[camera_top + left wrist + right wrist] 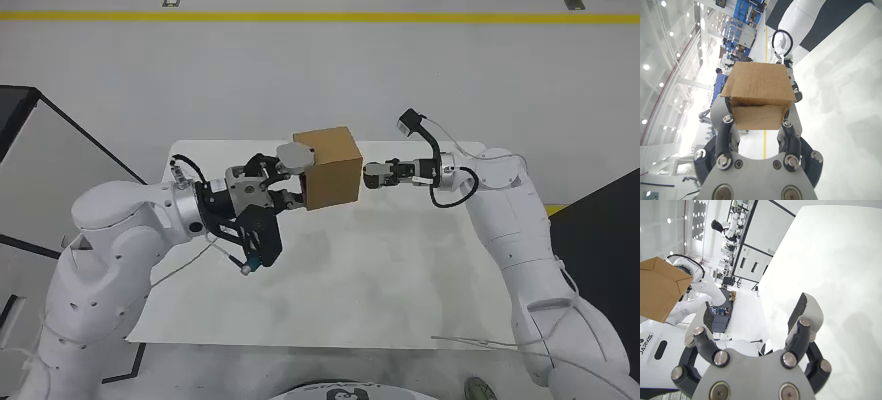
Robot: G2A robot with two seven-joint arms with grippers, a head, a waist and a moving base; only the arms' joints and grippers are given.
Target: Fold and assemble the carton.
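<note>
carton: a brown cardboard carton [327, 165] was folded up into a box shape and held in the air over the far middle part of the table, between the two arms.
carton, near end: in the left wrist view the carton [759, 85] showed a wide upper panel overhanging a shorter flap with a ragged edge; a dark gap ran between them, so this end was not fully closed.
carton, other end: in the right wrist view the carton [660, 289] showed flaps folded in and meeting at seams near one corner.
left gripper: the left gripper [297, 178] clasped the carton's end on the robot's left side; its jaws were spread wide to the box's width, and in its wrist view the left gripper [756, 113] had one of its grey fingers [716, 106] against each side of the cardboard.
right gripper: the right gripper [368, 177] was just beside the carton's opposite face, pointing at it; contact could not be told from above.
right gripper, jaws: in its own wrist view the right gripper [755, 310] stood wide apart with nothing between its ribbed pads [797, 308], and the carton sat off to one side.
table: a white table [400, 290] lay beneath both arms.
</note>
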